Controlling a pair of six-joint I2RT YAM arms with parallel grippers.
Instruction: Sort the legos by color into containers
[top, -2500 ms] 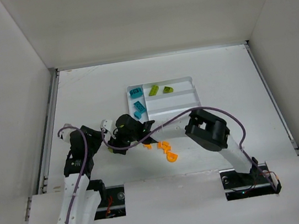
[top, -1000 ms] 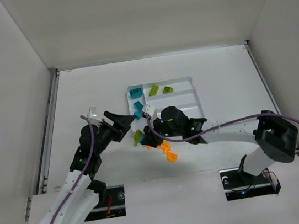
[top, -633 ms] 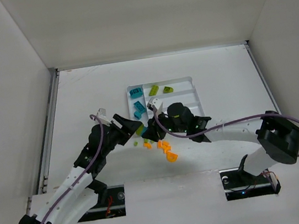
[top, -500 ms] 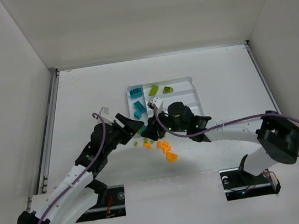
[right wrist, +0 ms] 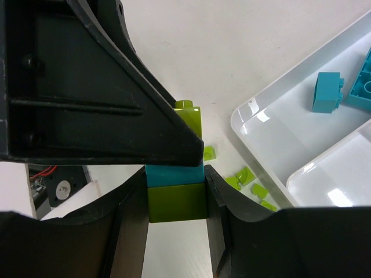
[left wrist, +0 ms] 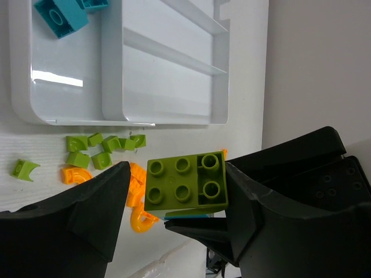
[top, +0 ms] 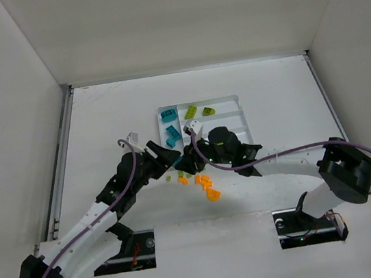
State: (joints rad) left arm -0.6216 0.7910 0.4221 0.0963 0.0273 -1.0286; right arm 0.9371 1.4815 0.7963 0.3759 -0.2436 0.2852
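- Top external view: the left tool (top: 167, 157) and the right tool (top: 189, 158) meet tip to tip above the bench (top: 113, 114), just near of the tray (top: 197, 101). Teal bricks (top: 168, 115) lie in the narrow crosswise section and lime bricks (top: 191, 112) in the far long section. Loose orange pieces (top: 206, 184) and loose lime pieces (top: 168, 178) rest on the bench, outside the tray. What the tools hold is hidden here.
- Left wrist view: the left tool's jaws straddle the top lime brick (left wrist: 184, 182) of a brick stack. One finger touches the brick; a narrow gap shows at the other, so the jaws are not yet clamped. A teal edge shows under the brick.
- Right wrist view: the right tool is closed on the lower lime block of the brick stack (right wrist: 175, 185). The stack is lime, teal, lime, and is held clear of the bench.
- Step in hand (judgement): separating a mixed-colour stack so each brick can be sorted.
- Next move (judgement): close the left tool fully on the top lime brick. Then pull or lever it off while the right tool holds firm. A weak grip could let the brick slip.
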